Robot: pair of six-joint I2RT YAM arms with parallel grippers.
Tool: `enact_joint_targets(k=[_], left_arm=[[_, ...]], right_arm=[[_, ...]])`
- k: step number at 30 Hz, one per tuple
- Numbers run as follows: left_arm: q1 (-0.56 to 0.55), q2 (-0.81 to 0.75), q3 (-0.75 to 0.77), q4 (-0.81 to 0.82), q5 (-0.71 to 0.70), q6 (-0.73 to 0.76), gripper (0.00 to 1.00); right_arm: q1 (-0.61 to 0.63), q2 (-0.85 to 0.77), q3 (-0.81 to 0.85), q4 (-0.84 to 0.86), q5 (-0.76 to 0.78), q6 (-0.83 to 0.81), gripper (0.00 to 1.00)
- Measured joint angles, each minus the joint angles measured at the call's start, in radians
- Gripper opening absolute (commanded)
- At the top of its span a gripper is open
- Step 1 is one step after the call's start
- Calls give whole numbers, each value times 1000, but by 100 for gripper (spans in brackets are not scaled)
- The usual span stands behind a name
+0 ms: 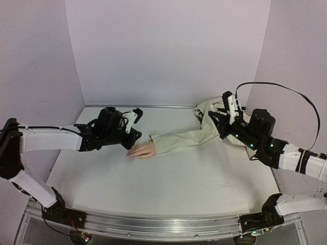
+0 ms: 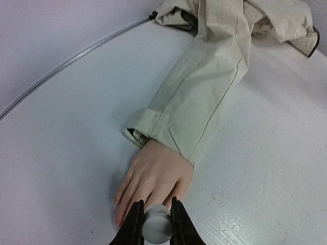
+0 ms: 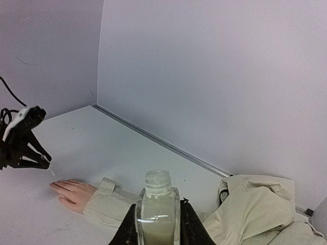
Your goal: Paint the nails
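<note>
We saw a smooth, peach fake hand [image 2: 153, 178] lying palm down, its fingers slim and slightly spread, its tiny nails [image 2: 116, 202] hard to make out at the fingertips. It came out of a creased beige cloth sleeve [image 2: 204, 97] with a folded cuff, and the rest of the cloth was bunched at the far right.

The table [image 1: 153, 189] was flat, matte white and faintly scuffed. Plain pale lilac walls [image 1: 168, 51] closed it in on three sides.

The left gripper [image 2: 156, 203] reached in low from the left, just over the fingertips, with its jaws pinching a small round pale cap [image 2: 157, 229]. The right gripper [image 3: 157, 217] was raised above the bunched cloth, well apart from the hand, and its jaws clamped a clear, open-necked bottle [image 3: 157, 204] upright.
</note>
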Motion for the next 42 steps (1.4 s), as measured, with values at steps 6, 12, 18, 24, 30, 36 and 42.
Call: enact_joint_targets(k=[6,12,18,24,30,36,42], left_arm=[[64,-157,74,-61,116,-165,0],[185,-278,68,-99,317,-338,0],[205,-318,58,-122,488,-462,0],[206,-312,75,-153,614,-548,0],[206,-286,156,-163,715,-595,0],[206,-290,179,-180,738,-599,0],[206,-291,214,-250,736,-580,0]], right_arm=[[0,5,2,-3,-44,8,0],[0,84,60,-40,-140,63,0],[18,198,94,-21,-260,184,0],[149,303,102,80,-310,268,0],[260,428,161,174,-330,289,0],[294,499,186,255,-334,303,0],[320,558,206,325,-336,310,0]])
